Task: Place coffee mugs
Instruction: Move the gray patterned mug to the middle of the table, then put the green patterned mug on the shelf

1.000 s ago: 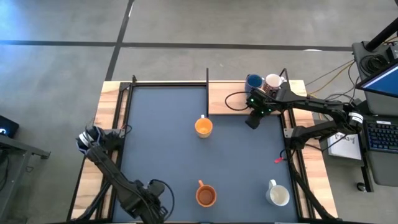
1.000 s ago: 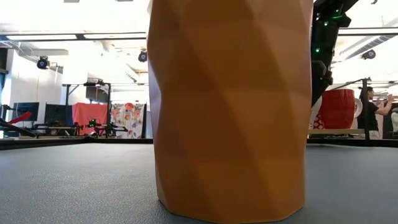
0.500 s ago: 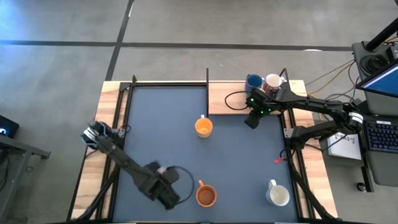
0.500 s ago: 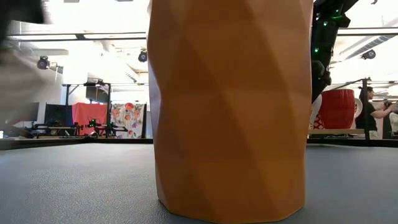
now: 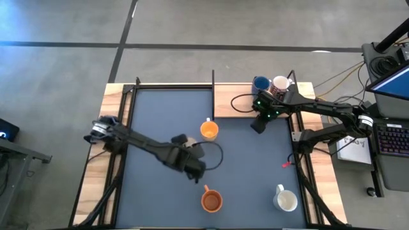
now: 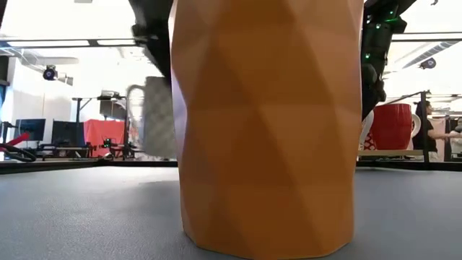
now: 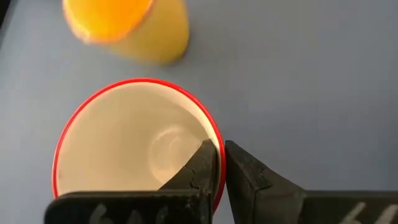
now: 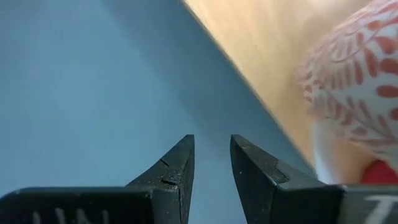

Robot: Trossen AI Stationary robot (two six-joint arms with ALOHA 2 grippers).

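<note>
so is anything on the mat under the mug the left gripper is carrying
Nothing visible: the left gripper pinches the red-rimmed mug over bare mat, with the yellow-orange mug just beyond it.

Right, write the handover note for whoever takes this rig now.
Left gripper: shut on the rim of a red-rimmed mug, carried above the mat, near the yellow-orange mug.
Right gripper: slightly open, empty, by the wooden shelf at the mat's far right corner.
On the mat: the yellow-orange mug, orange-brown mug, white mug.
On the shelf: blue mug, patterned mug.
Left: set down the carried mug, then move the mugs on the mat to the shelf.
</note>
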